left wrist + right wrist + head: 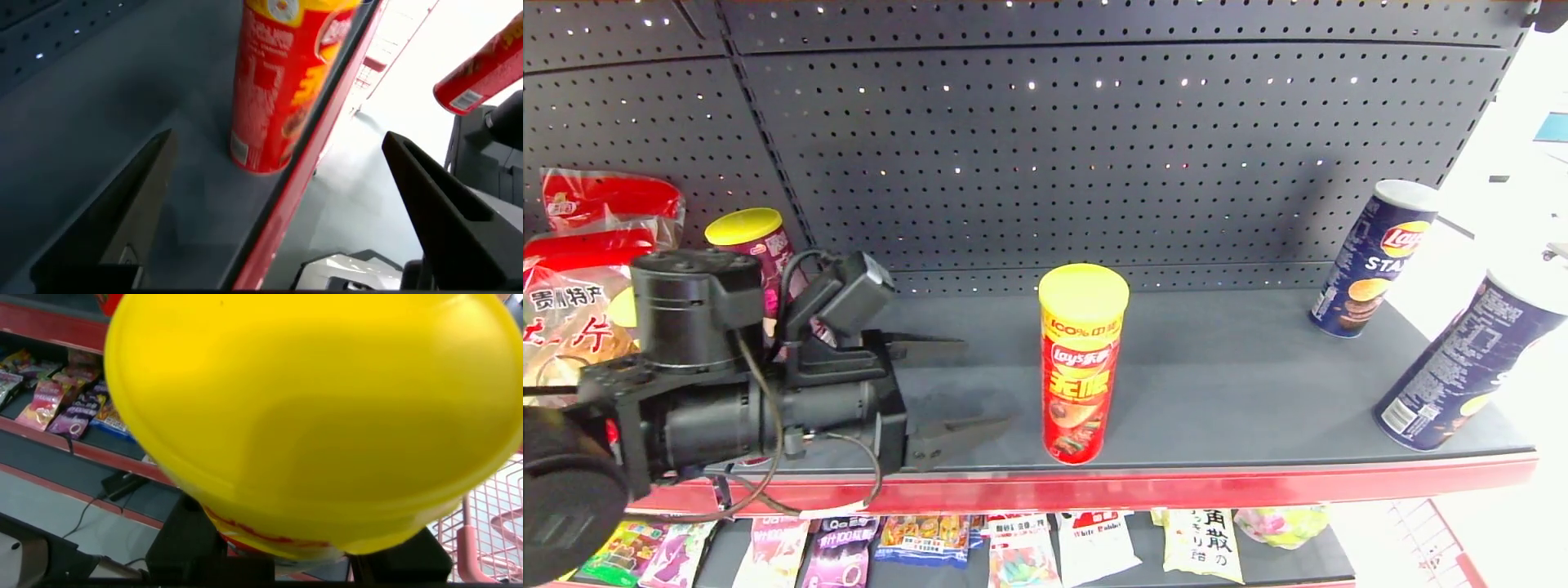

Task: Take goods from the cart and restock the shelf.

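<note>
A red chips can with a yellow lid (1081, 367) stands upright near the front of the grey shelf (1217, 384). My left gripper (986, 385) hovers just left of it at the shelf's front edge, open, with nothing between its fingers. In the left wrist view the same can (274, 90) stands beyond the gripper (278, 139). A second red can (482, 69) hangs off the shelf on a black arm. Its yellow lid (327, 400) sits right against the right wrist camera, held in my right gripper.
Two dark blue chips cans (1372, 261) (1462, 367) stand at the shelf's right end. A purple can (756, 245) and red snack bags (580, 269) sit behind the left arm. Snack packets (1013, 547) line the lower shelf. A pink wire cart (482, 531) is below.
</note>
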Available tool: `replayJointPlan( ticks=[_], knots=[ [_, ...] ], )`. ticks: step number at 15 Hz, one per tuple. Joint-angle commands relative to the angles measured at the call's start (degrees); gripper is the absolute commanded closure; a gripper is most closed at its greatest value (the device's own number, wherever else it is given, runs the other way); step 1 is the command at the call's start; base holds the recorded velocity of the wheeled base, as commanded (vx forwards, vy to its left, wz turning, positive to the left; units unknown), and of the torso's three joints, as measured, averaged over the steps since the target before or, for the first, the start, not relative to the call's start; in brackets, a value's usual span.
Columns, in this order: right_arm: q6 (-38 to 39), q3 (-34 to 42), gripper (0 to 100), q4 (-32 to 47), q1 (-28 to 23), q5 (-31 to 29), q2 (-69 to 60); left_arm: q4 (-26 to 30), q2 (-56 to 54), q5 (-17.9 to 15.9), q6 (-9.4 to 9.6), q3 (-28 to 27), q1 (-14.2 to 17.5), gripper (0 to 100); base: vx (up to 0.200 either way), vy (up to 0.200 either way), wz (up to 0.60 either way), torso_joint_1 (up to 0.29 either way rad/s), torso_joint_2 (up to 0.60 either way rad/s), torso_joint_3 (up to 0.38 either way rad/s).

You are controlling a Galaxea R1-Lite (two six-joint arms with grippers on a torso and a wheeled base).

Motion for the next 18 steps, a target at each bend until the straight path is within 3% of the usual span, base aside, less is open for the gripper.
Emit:
replayJointPlan(
  ticks=[1, 2, 3, 6, 7, 9, 13, 18],
  knots=[
    [1.0, -8.6, 100, -0.7, -0.4, -0.6, 9.8, 0.2, -11.9, 0.9, -0.27, 7.6, 2.0, 0, 0.0, 0.0, 0.0, 0.0, 0.0, 0.0],
    [1.5, -16.5, 100, -0.8, -0.4, -0.9, 18.3, 0.3, -14.3, 2.2, -0.36, 9.0, 2.0, 0, 0.0, 0.0, 0.0, 0.0, 0.0, 0.0],
    [0.5, -27.8, 100, -0.9, 0.2, -0.4, 32.3, 0.4, -17.4, 4.6, -1.76, 10.2, 1.9, 0, 0.0, 0.0, 0.0, 0.0, 0.0, 0.0],
    [-7.2, -39.6, 100, -1.0, 7.8, -0.6, 49.0, 1.3, -20.9, 5.4, -2.29, 12.1, 1.7, 0, 0.0, 0.0, 0.0, 0.0, 0.0, 0.0],
    [-6.3, -42.1, 100, -0.9, 12.1, -0.6, 52.6, 2.1, -21.4, 6.1, -2.29, 11.9, 1.7, 0, 0.0, 0.0, 0.0, 0.0, 0.0, 0.0],
    [-3.8, -46.9, 100, -1.5, 15.2, -0.6, 61.7, 2.4, -21.8, 7.8, -2.2, 11.8, 1.5, 0, 0.0, 0.0, 0.0, 0.0, 0.0, 0.0],
    [-2.6, -50.9, 100, -13.9, 15.6, -0.9, 76.7, 2.4, -21.8, 8.6, -1.85, 11.9, 1.5, 0, 0.0, 0.0, 0.0, 0.0, 0.0, 0.0],
    [-1.0, -61.9, 100, -18.4, 18.5, -1.2, 91.8, 4.0, -21.5, 11.4, -1.85, 12.0, 0.1, 0, 0.0, 0.0, 0.0, 0.0, 0.0, 0.0]
  ],
)
